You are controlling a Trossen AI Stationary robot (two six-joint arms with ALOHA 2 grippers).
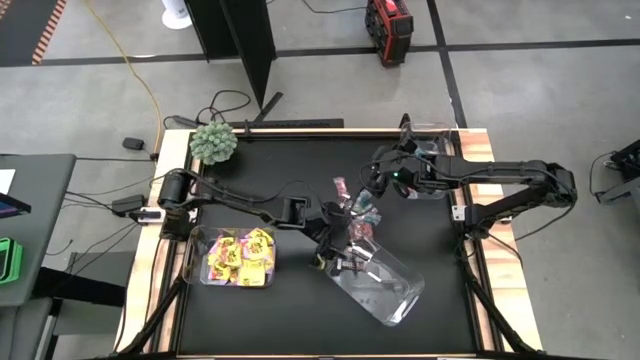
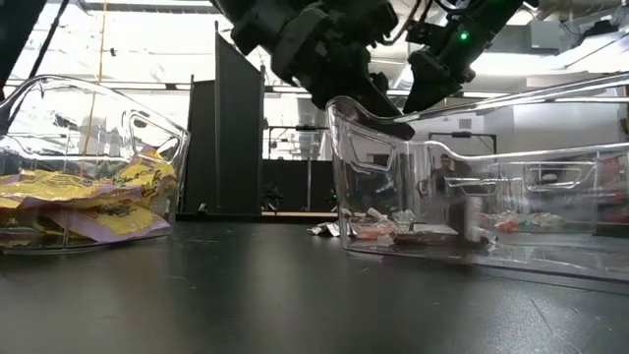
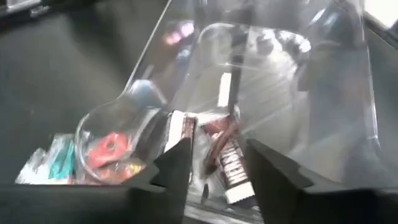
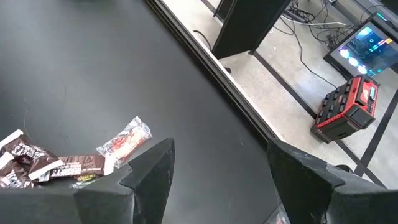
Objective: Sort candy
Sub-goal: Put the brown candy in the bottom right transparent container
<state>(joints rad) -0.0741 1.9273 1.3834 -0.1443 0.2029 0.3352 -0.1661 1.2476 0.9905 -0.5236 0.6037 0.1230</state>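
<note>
Presently the left gripper (image 1: 345, 250) hangs over the near end of the clear bin (image 1: 395, 295), jaws parted, nothing gripped; a dark mini bar (image 3: 235, 168) lies directly below them inside that bin. Advise lifting straight clear of the bin wall. Beyond the bin, the right gripper (image 1: 378, 185) stands wide apart, empty, over loose candy (image 4: 127, 142) on the bench (image 1: 290, 165).

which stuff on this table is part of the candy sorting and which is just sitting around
Part of the job:
yellow packets
dark mini bars
teal-and-pink wrappers
clear bins

Just lying about:
fuzzy green ball plant
red case on the floor
</note>
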